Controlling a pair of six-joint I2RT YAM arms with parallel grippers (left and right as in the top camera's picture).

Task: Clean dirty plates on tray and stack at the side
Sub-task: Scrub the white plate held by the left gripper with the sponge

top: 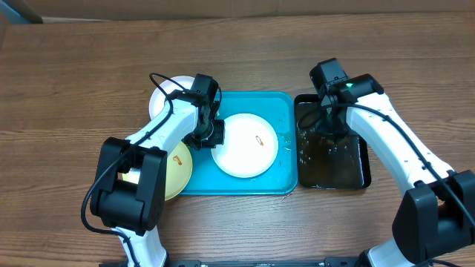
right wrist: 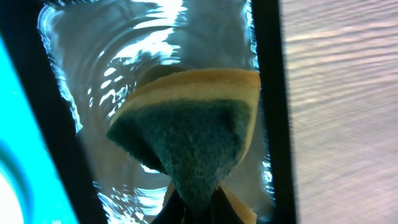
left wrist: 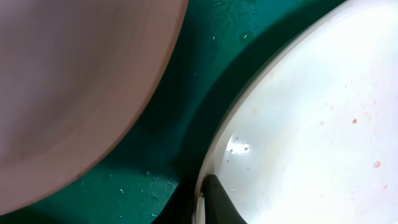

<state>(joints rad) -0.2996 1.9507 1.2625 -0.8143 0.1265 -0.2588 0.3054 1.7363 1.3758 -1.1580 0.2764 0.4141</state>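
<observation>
The left gripper (top: pixel 210 135) pinched the rim of the white plate (top: pixel 245 144) on the turquoise tray (top: pixel 286 111), jaws nearly closed. The right gripper (top: pixel 325 127) clenched a sponge (right wrist: pixel 193 134) above the black tray (top: pixel 360 174).

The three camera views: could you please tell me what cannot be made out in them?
- Overhead: the left arm covers part of the yellow-green plate and most of the rear white plate.
- Overhead: the right gripper hides the sponge at the black tray.
- Left wrist: the bottom edge cuts off the left gripper at the centre white plate; the blurred plate at upper left cannot be identified.
</observation>
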